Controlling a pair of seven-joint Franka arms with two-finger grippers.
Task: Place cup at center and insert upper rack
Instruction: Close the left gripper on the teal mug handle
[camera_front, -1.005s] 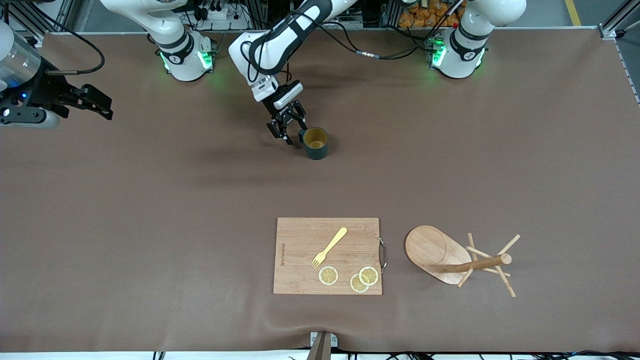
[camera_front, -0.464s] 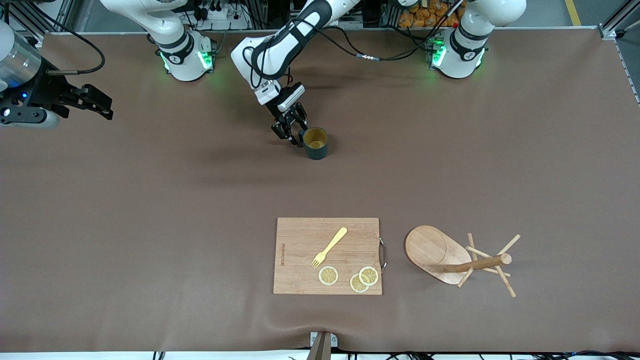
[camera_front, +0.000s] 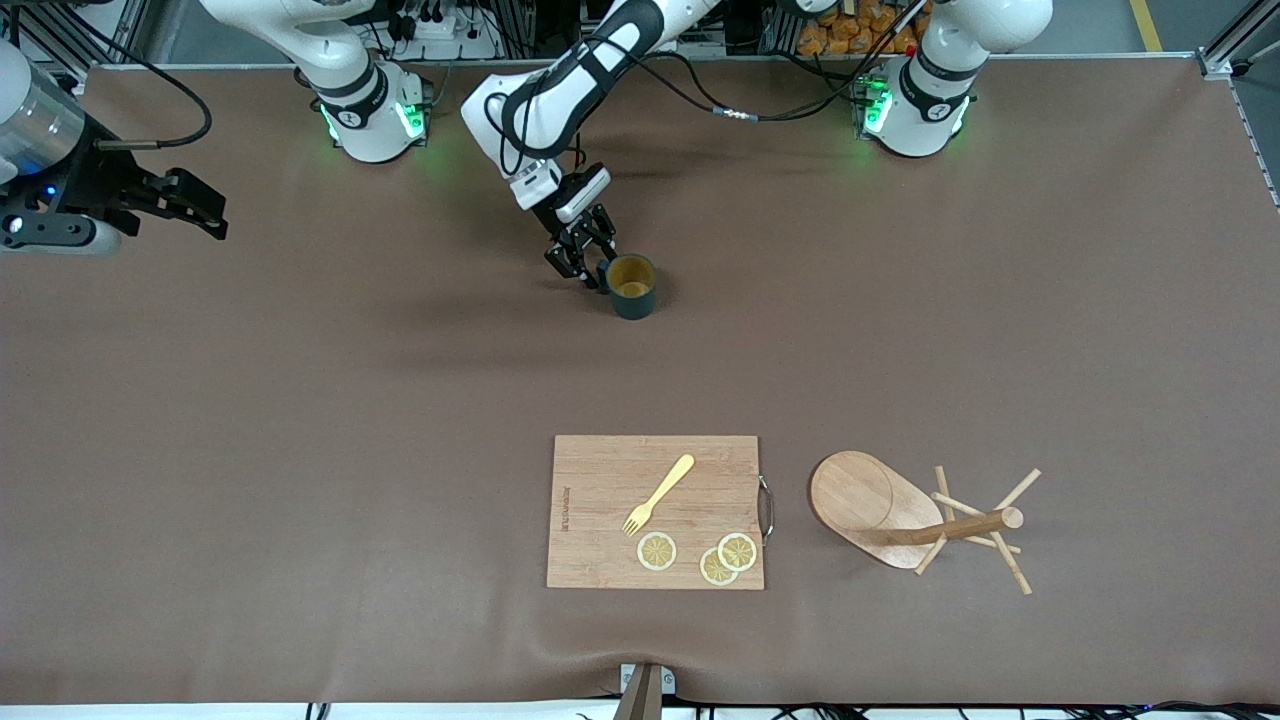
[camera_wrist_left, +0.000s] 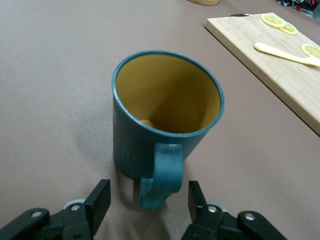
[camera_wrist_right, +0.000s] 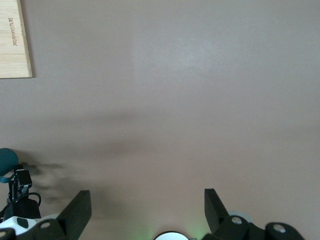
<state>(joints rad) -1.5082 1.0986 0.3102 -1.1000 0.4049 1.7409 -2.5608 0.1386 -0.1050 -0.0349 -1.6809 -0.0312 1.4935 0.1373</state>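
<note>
Left fingers (camera_wrist_left: 100, 200): 2 black fingers, spread apart, 1 on each side of the cup's handle. They do not touch the handle.
Left gripper (camera_front: 590, 268): low at the table, right beside the cup, on the side toward the right arm's end of the table.
Cup (camera_front: 632, 286): dark teal with ribs, yellow inside. It stands upright on the table, closer to the robots' bases than the cutting board is. Its handle (camera_wrist_left: 161, 176) sticks out toward the left gripper.
Right fingers (camera_wrist_right: 76, 212): 2 black fingers, wide apart, with nothing between them.
Right gripper (camera_front: 190, 205): up over the table at the right arm's end, well apart from the cup. This arm waits.
Upper rack (camera_front: 915, 520): a light wood mug tree. It lies tipped over on the table, beside the cutting board, toward the left arm's end. Its oval base stands on edge and its post and thin pegs point away from the board.
Cutting board (camera_front: 600, 480): flat on the table, nearer to the front camera than the cup.
Fork (camera_front: 658, 494): yellow, lying on the board.
Lemon slices (camera_front: 657, 551): 3 round slices on the board, near the edge closest to the front camera. 2 of them overlap.
Table (camera_front: 300, 450): covered in plain brown.
</note>
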